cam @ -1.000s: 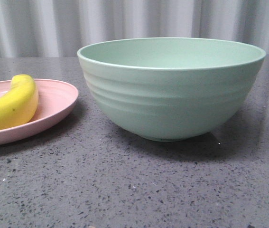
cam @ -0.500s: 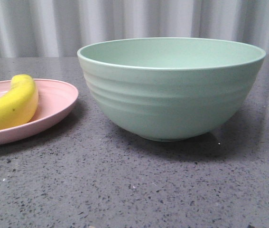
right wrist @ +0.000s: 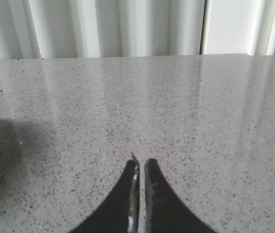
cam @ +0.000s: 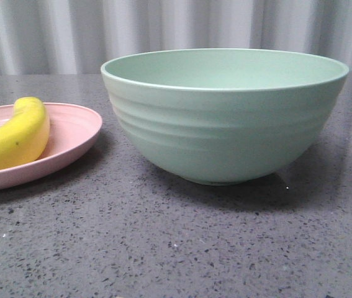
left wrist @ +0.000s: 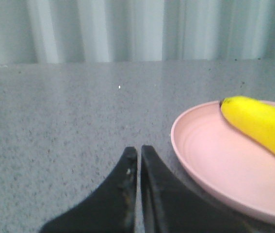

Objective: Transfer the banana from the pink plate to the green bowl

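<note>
Currently, from my remote station:

Tabletop: I see a dark grey speckled stone-look tabletop [cam: 182,248] running back to a wall of pale vertical pleats [cam: 182,28].

Banana: the smooth, glossy bright yellow curved banana [cam: 13,136] lies on the plate, at the left edge of the front view. It touches the plate's surface and has not been lifted. My left wrist camera shows the same banana [left wrist: 258,124] with a small dark tip at one end.

Plate: the shallow, pale pink round matte plate [cam: 76,127] sits flat on the tabletop, to the left of the bowl and just beside it, with a narrow gap between the two rims. Its left part runs out of the front view. Faint concentric rings show in the left wrist view [left wrist: 215,160].

Bowl: the large, deep, pale mint-green matte bowl [cam: 225,124] stands upright at the centre. Horizontal ridges circle its outside. I can see nothing inside it.

Left end effector: the black left end effector [left wrist: 138,158] has its two fingers pressed nearly together, holding nothing. It hovers low over bare tabletop, near the plate's rim.

Right end effector: the black right end effector [right wrist: 141,170] is likewise closed to a thin slit and holds nothing, over bare tabletop.
</note>
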`<state>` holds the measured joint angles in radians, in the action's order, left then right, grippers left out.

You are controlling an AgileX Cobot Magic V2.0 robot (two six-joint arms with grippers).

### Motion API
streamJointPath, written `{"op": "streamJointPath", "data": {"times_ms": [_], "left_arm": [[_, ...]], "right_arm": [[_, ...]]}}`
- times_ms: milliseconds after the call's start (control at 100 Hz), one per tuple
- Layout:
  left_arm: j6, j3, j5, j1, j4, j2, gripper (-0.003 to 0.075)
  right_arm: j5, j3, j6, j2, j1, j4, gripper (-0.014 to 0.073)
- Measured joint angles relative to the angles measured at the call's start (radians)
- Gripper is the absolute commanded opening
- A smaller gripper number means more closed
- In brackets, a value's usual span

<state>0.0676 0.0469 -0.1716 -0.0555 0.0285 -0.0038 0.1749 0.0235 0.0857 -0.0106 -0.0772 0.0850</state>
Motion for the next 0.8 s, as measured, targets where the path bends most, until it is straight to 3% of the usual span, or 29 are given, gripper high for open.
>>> {"op": "streamJointPath", "data": {"times_ms": [210, 630, 700, 800], "left_arm": [[0.0, 0.135, 0.002, 0.0, 0.014, 0.09, -0.002], [0.0, 0.293, 0.047, 0.0, 0.016, 0.428, -0.0013], [0.0, 0.297, 0.072, 0.0, 0.016, 0.467, 0.0059], [0.0, 0.298, 0.117, 0.0, 0.018, 0.506, 0.0312]], "right_arm": [[0.075, 0.094, 0.0, 0.06, 0.0, -0.048, -0.0052], [0.22, 0.313, 0.0, 0.399, 0.0, -0.096, -0.0053], [0.22, 0.315, 0.0, 0.43, 0.0, -0.098, -0.0053], [0.223, 0.315, 0.0, 0.466, 0.0, -0.103, -0.0053]]}}
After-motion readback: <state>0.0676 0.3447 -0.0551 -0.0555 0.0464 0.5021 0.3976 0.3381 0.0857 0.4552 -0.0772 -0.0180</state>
